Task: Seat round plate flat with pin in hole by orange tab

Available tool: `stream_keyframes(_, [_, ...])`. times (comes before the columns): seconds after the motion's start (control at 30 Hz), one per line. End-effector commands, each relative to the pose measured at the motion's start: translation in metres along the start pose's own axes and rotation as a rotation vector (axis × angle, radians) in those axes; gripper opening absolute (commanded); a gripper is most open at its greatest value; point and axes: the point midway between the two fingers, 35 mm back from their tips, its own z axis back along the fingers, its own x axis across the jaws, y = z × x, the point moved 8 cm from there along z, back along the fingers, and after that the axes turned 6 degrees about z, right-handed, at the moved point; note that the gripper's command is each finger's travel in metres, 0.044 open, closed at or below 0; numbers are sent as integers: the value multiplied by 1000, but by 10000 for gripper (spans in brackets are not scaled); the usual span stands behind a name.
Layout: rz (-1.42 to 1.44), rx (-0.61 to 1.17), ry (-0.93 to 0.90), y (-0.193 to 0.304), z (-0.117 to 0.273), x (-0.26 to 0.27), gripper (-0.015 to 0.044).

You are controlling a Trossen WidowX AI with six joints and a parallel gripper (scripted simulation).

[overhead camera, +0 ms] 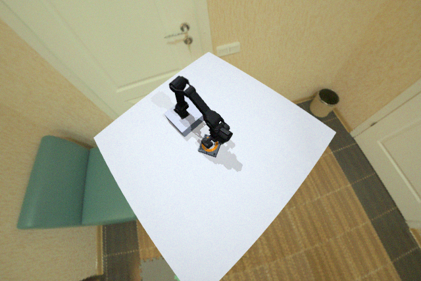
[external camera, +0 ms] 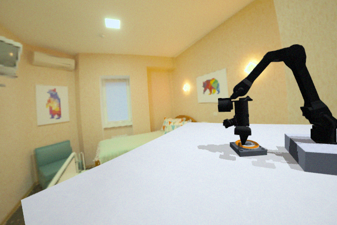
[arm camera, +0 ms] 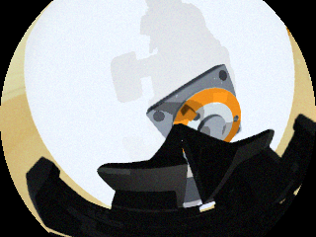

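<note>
The round plate [overhead camera: 211,150] [external camera: 257,144] [arm camera: 212,95], an orange ring with a pale middle, sits around the grey post [arm camera: 212,126] on the dark square base [overhead camera: 214,154] [external camera: 253,152] [arm camera: 170,106]. Its orange tab [arm camera: 188,113] is in shadow at the ring's left in the wrist view, with a dark spot beside it. My gripper [external camera: 244,144] [arm camera: 177,126] is shut and empty, pointing down with its tips low over the plate on the tab side. Whether the tips touch it, and whether the plate is tilted, I cannot tell. The pin cannot be made out, and the fingers hide part of the plate.
The arm's grey pedestal [overhead camera: 181,126] [external camera: 318,159] stands on the white table [overhead camera: 163,185] [external camera: 163,184] close to the base. The arm reaches over from it and casts shadows around the base. The table's edges are well away from the base.
</note>
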Motion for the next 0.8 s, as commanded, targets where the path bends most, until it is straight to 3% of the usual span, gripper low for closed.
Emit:
stream_keyframes(0.0, [5,-4,-3,-1,-4,0,0])
stream_keyframes(0.77, [5,-5,-2,-15,-5,-12,0])
